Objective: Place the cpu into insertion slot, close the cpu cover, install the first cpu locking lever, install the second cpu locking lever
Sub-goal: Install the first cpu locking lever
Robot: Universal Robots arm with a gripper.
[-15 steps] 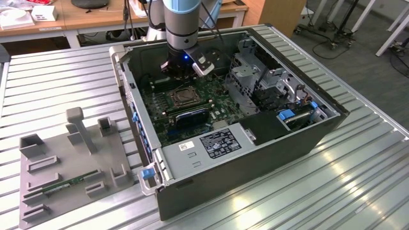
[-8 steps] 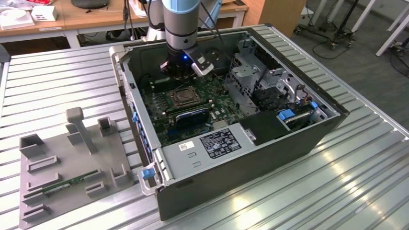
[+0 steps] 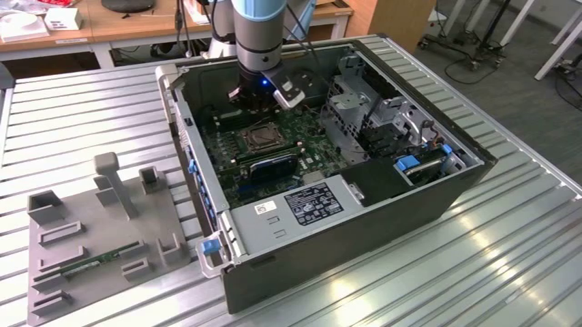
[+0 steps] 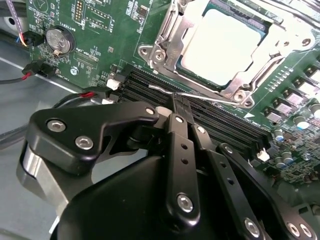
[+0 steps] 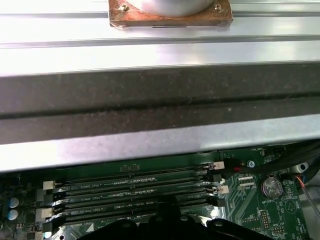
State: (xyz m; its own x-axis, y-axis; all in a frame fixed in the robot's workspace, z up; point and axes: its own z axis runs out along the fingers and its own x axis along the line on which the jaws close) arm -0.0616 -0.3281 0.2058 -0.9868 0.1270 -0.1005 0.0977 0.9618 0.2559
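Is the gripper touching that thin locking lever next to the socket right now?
Touching. In the second wrist view the gripper fingertips meet on the thin silvery locking lever beside the insertion slot; no gap shows between them.

From my seat, the second wrist view has the pincer [image 4: 176, 107] with its black fingers [image 4: 181, 150] drawn together, the tips over a thin silvery lever [image 4: 200, 96] beside the black memory slots [image 4: 220, 125]. Beyond, the cpu [image 4: 227, 45] lies in the insertion slot [image 4: 172, 62], framed by the cpu cover [image 4: 280, 37].
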